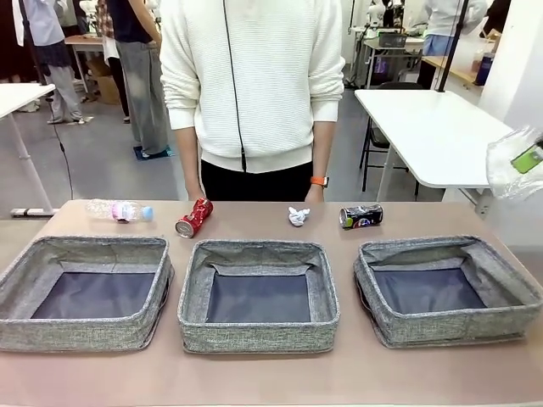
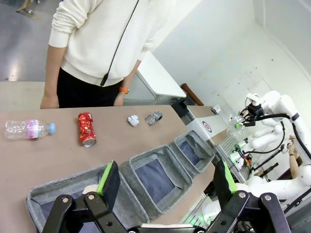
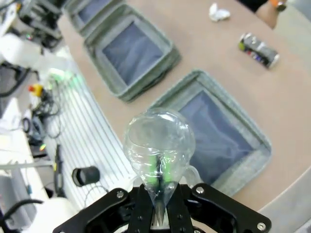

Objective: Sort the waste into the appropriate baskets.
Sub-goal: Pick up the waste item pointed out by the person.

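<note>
Tabletop (image 3: 204, 48) basket (image 3: 175, 90) lies beyond right gripper (image 3: 158, 172), clamped on clear plastic bottle (image 3: 158, 138); release should be centred. Left gripper (image 2: 166, 177) fingers: apart.

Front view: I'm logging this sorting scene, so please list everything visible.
baskets: three, grey, row on near table side
blue-capped bottle: one, clear, far left
crushed can: one, red, far side, left of centre
paper wad: one, white, far middle
dark can: one, black, behind right basket
held bottle: one, clear, raised at right edge
person: one, white sweater, far side
right gripper: one, black, shut on held bottle
</note>
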`<action>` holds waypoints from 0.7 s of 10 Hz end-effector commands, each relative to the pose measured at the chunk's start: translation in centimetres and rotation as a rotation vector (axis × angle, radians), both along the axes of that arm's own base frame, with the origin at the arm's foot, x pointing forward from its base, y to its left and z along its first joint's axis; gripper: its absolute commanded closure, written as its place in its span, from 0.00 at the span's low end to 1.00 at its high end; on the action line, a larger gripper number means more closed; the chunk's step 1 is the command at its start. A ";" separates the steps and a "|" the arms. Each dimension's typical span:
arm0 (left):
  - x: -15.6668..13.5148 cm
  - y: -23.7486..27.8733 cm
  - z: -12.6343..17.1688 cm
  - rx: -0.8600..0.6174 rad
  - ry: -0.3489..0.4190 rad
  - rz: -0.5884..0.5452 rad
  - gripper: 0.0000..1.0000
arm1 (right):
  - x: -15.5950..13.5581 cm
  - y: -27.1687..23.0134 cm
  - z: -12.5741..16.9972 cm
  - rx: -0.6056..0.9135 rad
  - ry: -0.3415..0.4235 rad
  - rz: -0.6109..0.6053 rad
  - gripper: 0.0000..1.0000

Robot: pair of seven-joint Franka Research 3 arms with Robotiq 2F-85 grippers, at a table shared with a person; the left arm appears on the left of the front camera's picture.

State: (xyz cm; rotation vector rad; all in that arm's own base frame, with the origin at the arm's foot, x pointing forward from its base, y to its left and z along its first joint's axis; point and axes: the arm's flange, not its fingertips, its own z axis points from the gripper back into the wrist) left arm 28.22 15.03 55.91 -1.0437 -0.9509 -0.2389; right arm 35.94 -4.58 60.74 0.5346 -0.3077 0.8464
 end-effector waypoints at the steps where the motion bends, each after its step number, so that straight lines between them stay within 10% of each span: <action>1: 0.1 0.1 0.1 -0.011 -0.030 -0.006 0.00 | 2.0 9.1 5.5 -0.134 0.084 -0.103 0.99; 7: 0.1 0.1 0.1 -0.011 -0.030 -0.006 0.00 | 2.4 38.3 10.2 -0.469 0.381 -0.345 0.99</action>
